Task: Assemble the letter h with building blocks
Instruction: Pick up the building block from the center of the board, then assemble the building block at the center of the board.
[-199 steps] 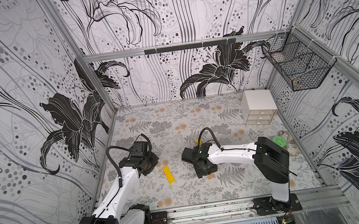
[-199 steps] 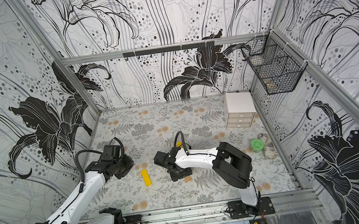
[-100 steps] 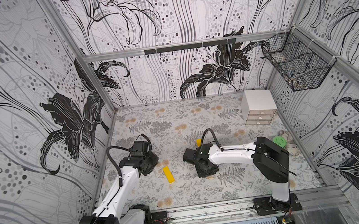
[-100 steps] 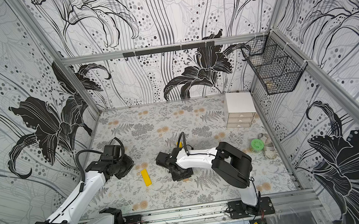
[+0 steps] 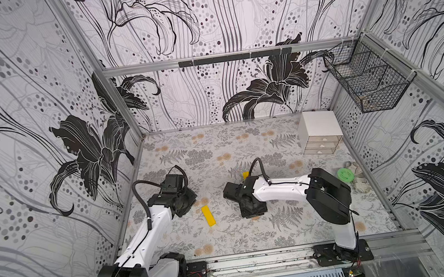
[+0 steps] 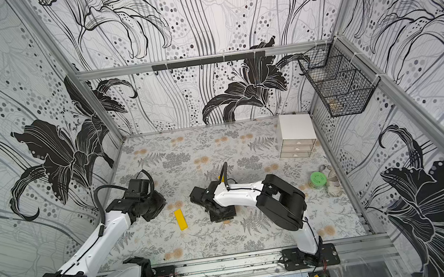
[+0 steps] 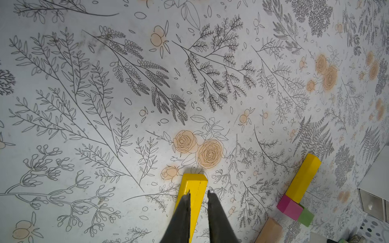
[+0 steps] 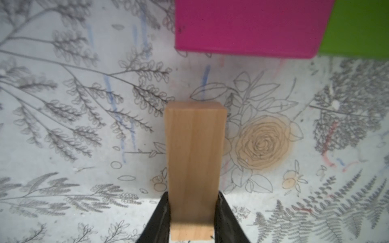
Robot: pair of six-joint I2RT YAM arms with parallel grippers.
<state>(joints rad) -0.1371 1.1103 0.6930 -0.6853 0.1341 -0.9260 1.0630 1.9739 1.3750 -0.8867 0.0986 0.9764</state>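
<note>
A long yellow block [image 5: 208, 215] lies flat on the table between the two arms. My left gripper [image 7: 197, 193] hovers over one end of it, and in a top view this left gripper [image 5: 181, 202] stands apart from the block. Its jaws show a narrow gap and hold nothing. My right gripper [image 8: 193, 210] is shut on the tan wood block [image 8: 194, 151], low over the table. Just past that block's end lie the magenta block [image 8: 248, 27] and the green block [image 8: 357, 27], touching side by side. A second yellow block [image 7: 303, 176] runs on from the magenta one. From above the right wrist [image 5: 248, 202] hides most of these.
A white mini drawer chest [image 5: 319, 132] stands at the back right. A black wire basket [image 5: 367, 82] hangs on the right wall. A green round lid [image 5: 345, 176] and a grey crumpled thing [image 5: 362, 183] lie by the right wall.
My right gripper's jaws have closed onto the tan wood block, and its wrist shifted slightly. The left arm and the loose yellow block have not moved.
</note>
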